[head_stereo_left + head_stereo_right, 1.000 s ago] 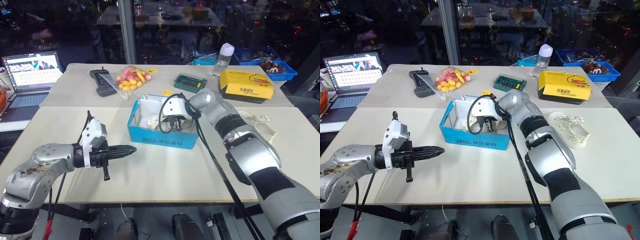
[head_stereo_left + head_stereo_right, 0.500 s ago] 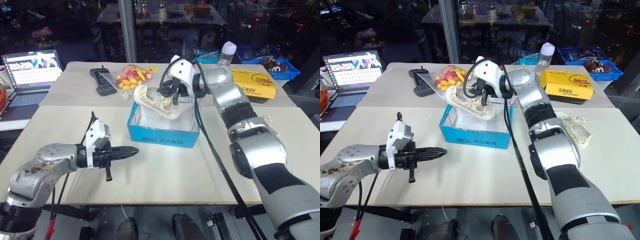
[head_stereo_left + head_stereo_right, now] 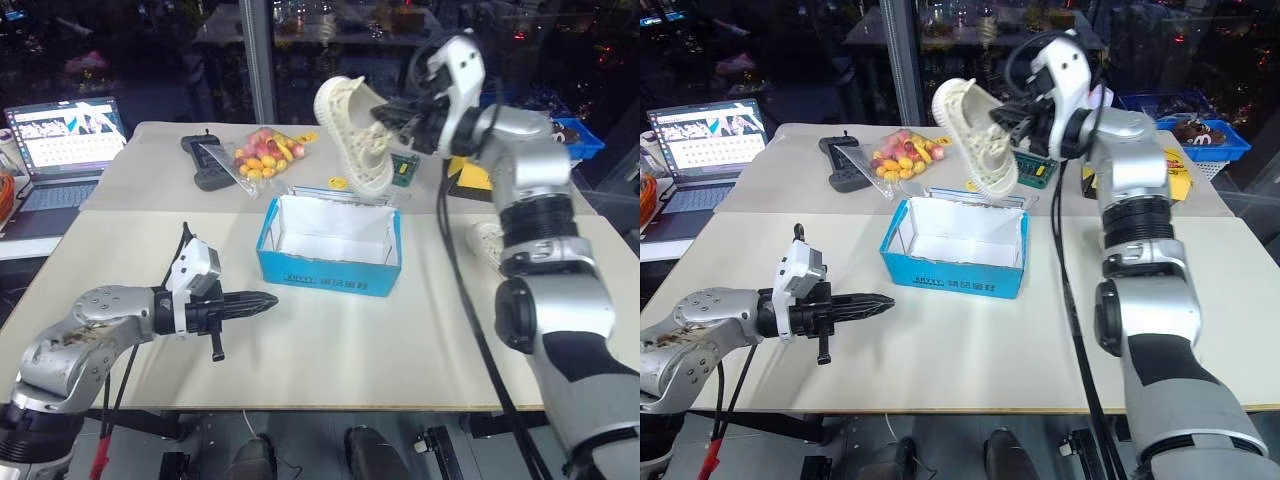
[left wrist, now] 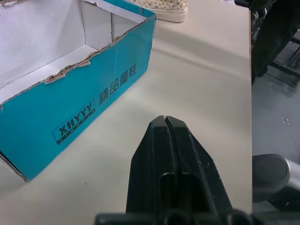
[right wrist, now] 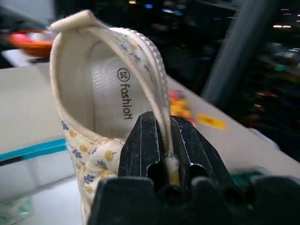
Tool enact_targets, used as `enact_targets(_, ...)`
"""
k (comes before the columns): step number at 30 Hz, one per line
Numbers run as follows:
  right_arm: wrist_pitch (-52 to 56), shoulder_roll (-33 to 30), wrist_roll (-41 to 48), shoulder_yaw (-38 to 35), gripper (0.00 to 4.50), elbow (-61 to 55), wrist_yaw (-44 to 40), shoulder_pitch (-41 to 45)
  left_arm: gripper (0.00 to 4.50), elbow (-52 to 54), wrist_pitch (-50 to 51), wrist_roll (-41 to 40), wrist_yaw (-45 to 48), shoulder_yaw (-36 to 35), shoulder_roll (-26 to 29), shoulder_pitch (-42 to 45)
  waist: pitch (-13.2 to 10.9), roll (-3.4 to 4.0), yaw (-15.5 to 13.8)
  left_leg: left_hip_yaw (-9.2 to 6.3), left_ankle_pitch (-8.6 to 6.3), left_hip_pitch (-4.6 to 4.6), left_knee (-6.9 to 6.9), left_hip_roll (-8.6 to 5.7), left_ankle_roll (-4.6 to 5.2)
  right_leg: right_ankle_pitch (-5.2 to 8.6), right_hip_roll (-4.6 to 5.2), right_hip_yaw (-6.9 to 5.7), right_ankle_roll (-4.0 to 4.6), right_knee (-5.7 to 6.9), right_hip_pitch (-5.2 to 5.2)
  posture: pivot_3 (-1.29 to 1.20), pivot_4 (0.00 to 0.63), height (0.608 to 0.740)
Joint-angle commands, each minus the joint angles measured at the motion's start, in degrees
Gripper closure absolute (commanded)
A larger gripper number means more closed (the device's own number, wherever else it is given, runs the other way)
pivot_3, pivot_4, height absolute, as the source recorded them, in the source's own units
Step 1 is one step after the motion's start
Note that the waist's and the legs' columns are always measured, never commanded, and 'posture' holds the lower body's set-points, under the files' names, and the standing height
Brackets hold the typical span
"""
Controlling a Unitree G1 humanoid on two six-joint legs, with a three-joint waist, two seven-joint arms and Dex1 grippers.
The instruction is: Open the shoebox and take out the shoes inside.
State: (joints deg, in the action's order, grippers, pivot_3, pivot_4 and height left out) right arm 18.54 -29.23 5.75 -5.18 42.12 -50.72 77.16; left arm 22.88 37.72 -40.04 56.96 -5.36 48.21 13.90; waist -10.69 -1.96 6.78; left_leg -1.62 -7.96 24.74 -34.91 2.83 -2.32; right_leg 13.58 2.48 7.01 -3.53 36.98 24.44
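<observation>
The right gripper [image 3: 400, 125] holds one cream shoe [image 3: 352, 132] aloft beyond the open blue shoebox [image 3: 330, 246] — its fingers pinch the shoe's rim. The left gripper [image 3: 262, 299], fingers pressed together, hovers over the bench [image 3: 340, 340] beside the box.

The second shoe [image 3: 487, 238], lying near the table's [image 3: 330, 340] right edge, is mostly hidden behind the right arm. The right gripper [image 5: 165, 140] covers part of the held shoe's [image 5: 101, 136] side rim. The laptop [image 3: 55, 150] is cut off at the left border. The small print on the yellow box [image 3: 1175, 185] is too small to read.
</observation>
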Motion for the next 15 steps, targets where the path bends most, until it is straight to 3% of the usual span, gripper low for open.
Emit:
enact_targets(1,1.5,-5.7,0.5,-2.4,4.46,-4.9,2.1,0.2,4.50,0.0,-0.8,0.3,0.5,0.2,-0.4,1.9,0.0,0.00,-0.2,0.00,0.00,0.00,0.00,0.00,0.00,0.01,0.00,0.00,0.01,0.00,0.00,0.00,0.150,0.740)
enact_targets(9,13.2,-18.6,-2.0,1.2,4.46,-13.8,-1.5,-5.2,4.50,-1.4,-1.4,1.2,1.7,1.5,-1.0,3.5,-0.1,0.08,-0.7,0.12,0.00,-0.01,0.06,0.00,0.00,0.04,0.01,0.09,0.02,-0.07,0.07,0.00,0.150,0.740)
enact_targets(15,28.7,-29.1,1.3,4.3,4.46,-27.2,-11.8,-15.1,4.50,-2.3,-1.6,1.6,2.2,2.4,-2.0,4.4,-0.1,0.11,-1.3,0.14,0.00,-0.01,0.03,-0.01,0.00,0.07,0.02,0.11,0.02,-0.05,0.07,0.00,0.150,0.740)
